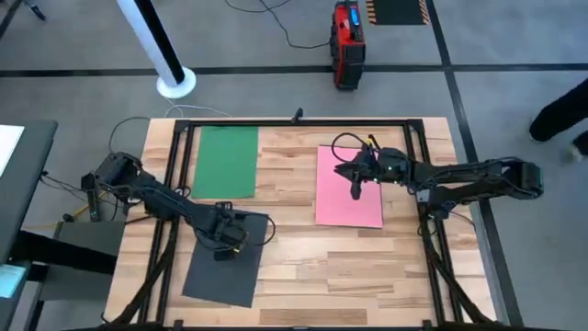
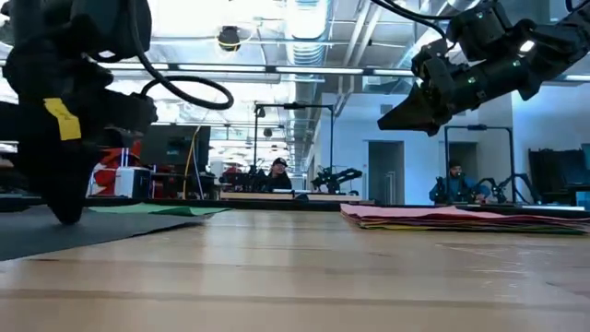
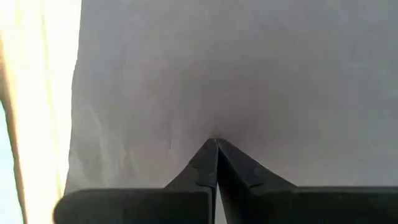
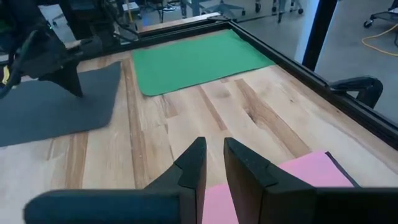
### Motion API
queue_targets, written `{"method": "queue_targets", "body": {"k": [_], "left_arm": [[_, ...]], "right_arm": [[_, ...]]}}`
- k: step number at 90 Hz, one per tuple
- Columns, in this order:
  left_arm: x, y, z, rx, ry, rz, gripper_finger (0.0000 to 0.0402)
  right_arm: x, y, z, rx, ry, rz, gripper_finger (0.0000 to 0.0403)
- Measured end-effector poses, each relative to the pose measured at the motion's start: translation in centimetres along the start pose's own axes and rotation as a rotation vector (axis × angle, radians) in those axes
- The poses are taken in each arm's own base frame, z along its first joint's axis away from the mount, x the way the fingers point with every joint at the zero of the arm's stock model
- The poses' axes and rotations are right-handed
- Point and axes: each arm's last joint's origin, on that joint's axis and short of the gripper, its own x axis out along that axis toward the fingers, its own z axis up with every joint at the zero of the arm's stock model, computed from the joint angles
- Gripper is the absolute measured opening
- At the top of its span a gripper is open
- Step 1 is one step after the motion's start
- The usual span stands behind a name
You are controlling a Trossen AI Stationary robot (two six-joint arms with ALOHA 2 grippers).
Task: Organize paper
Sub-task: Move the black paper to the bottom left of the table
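No legible text, label, brand, number or sign on anything in any view.

Robotics lab: ceiling ducts, other robot arms

One sheet at the table's far left, another near left, a stack at right.

A flat green paper sheet lies far left, a flat pink paper sheet right, a flat dark grey paper sheet near left, on the pale striped wooden worktop with a black frame.
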Motion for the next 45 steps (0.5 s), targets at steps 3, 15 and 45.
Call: {"method": "queue_targets", "body": {"k": [3, 15, 45], "left_arm": [[0.0, 0.0, -0.1, -0.014, 0.007, 0.004, 0.0], [0.1, 0.1, -0.3, -0.077, 0.02, 0.019, 0.0], [-0.1, -0.7, -1.2, -0.063, 0.035, 0.041, 0.0]], "right_arm": [[0.0, 0.0, 0.0, 0.0, 0.0, 0.0, 0.0056], [0.0, 0.0, 0.0, 0.0, 0.0, 0.0, 0.0056], [0.0, 0.0, 0.0, 0.0, 0.0, 0.0, 0.0056]]}}
